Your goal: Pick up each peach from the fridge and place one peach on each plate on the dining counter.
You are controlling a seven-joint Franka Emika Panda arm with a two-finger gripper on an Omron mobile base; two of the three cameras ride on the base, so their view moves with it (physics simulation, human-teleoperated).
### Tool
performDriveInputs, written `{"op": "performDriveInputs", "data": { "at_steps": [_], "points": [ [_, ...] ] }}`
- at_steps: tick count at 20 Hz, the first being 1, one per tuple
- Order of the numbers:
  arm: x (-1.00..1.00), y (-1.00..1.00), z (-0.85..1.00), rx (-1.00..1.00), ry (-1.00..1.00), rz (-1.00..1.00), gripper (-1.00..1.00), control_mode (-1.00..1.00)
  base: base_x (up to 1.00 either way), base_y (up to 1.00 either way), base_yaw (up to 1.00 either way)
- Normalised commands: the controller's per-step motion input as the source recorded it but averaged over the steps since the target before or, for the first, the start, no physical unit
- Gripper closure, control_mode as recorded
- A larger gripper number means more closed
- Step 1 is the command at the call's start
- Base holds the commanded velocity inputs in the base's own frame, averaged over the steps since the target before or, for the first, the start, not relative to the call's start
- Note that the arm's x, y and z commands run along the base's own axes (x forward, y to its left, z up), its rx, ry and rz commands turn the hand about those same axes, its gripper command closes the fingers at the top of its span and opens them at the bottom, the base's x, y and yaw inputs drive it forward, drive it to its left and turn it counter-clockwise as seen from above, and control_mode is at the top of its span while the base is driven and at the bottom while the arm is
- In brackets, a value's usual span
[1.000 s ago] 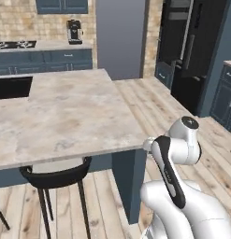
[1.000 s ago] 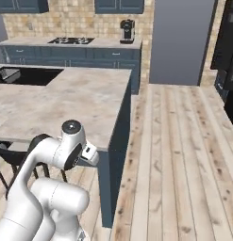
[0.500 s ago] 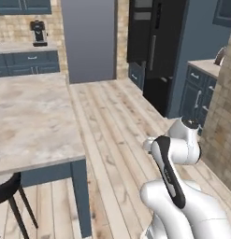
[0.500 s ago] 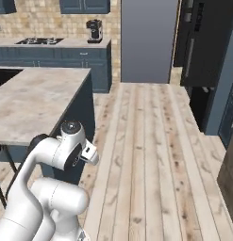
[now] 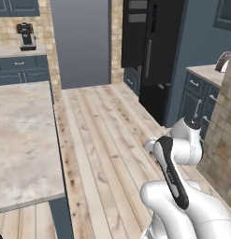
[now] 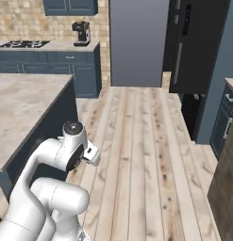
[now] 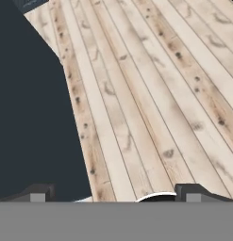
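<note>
Plank floor (image 5: pixel 103 140) runs between marble counter (image 5: pixel 21 135) and black fridge (image 5: pixel 152 51); tool (image 7: pixel 113 194) seemingly released, empty.

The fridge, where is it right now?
The black fridge stands open across the wooden floor, upper right in the left base view, beside the blue cabinets; the right base view shows it upper right too.

Marble island counter (image 5: pixel 21 140); back counter (image 6: pixel 47 45) bearing coffee machine (image 6: pixel 81 33), stovetop (image 6: pixel 23 44).

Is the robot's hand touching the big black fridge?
Apart. In the hand view, the hand hangs over the wooden floor, and nothing sits between its spread fingertips.
</note>
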Motion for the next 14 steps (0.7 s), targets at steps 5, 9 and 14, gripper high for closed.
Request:
{"op": "performDriveInputs", "data": {
  "at_steps": [5,9,14],
  "points": [
    [0.00,0.00,0.00,0.00,0.00,0.00,-1.00,1.00,1.00,0.00,0.00],
    [0.00,0.00,0.00,0.00,0.00,0.00,-1.00,1.00,1.00,0.00,0.00],
    [0.00,0.00,0.00,0.00,0.00,0.00,-1.00,1.00,1.00,0.00,0.00]
  ]
}}
